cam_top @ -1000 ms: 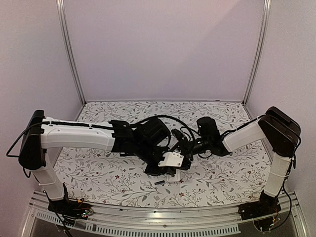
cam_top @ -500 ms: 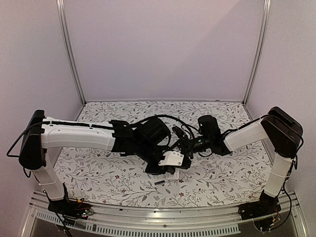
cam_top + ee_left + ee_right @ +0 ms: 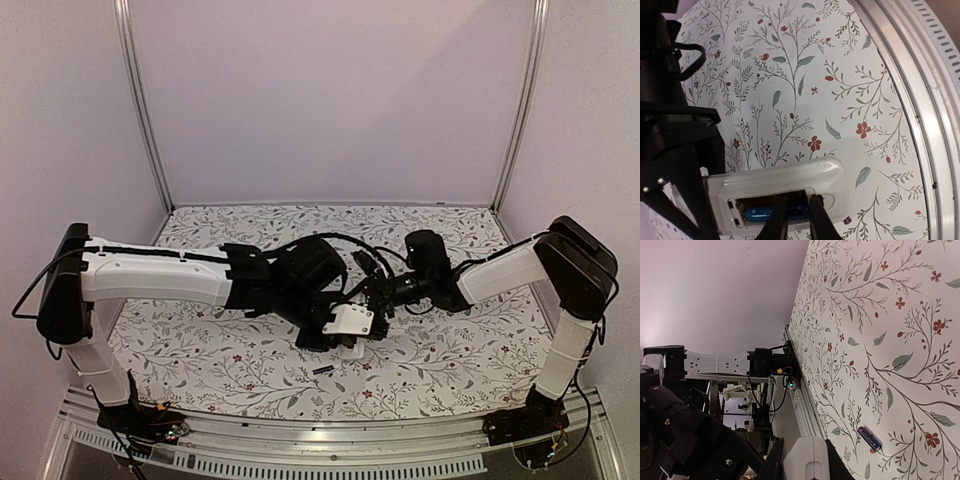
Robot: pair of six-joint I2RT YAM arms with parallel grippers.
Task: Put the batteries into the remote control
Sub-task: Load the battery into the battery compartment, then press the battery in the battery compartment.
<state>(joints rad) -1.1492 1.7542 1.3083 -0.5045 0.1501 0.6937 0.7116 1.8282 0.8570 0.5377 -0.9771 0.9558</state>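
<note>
The white remote control is held just above the table at the centre, battery bay facing my left wrist camera. My right gripper is shut on one end of it. The bright blue battery lies inside the bay. My left gripper reaches into the bay, its thin fingers closed on the blue battery; in the top view it sits right over the remote. The black battery lies loose on the floral mat in front of the remote, also in the right wrist view.
The aluminium rail runs along the table's near edge, a little in front of the loose battery. Both arms meet over the mat's centre with cables looped above them. Purple walls enclose the back and sides.
My right arm's wrist has drawn slightly back and to the right, and the remote has shifted a little with it. My left gripper stays at the battery bay.
</note>
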